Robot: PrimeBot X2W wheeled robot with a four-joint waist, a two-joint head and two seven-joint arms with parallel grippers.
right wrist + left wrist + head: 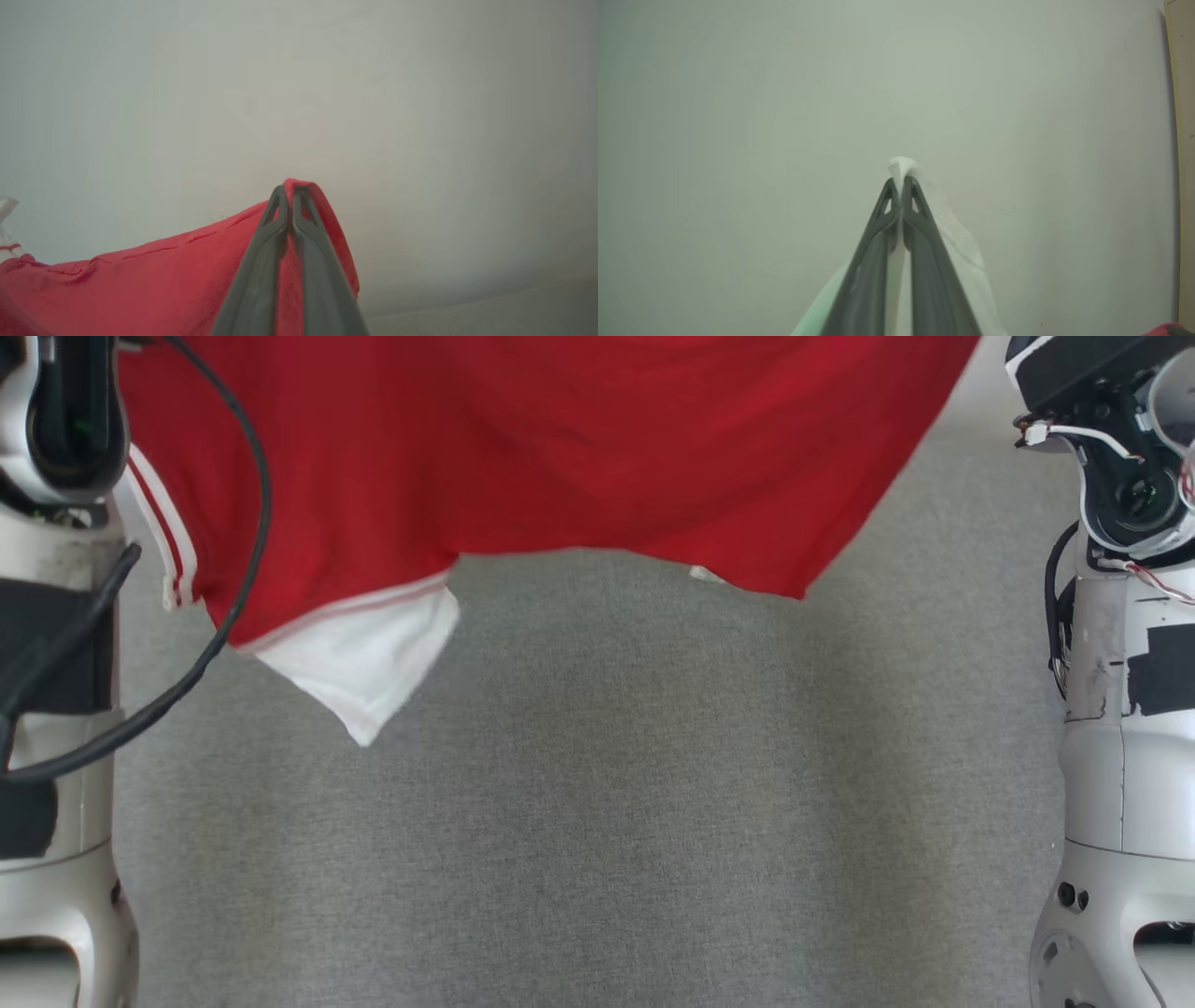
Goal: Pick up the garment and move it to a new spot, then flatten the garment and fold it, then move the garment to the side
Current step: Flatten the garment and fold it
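Holding red shirt (560, 448) up over grey surface (597, 821), spread wide btwn arms. Pinched tight w/ left gripper (901, 184) on white edge, w/ right gripper (290, 191) on red edge. Soft, light, floppy, prob. saggy mid-span; best gripped at corners, taut, for laying flat
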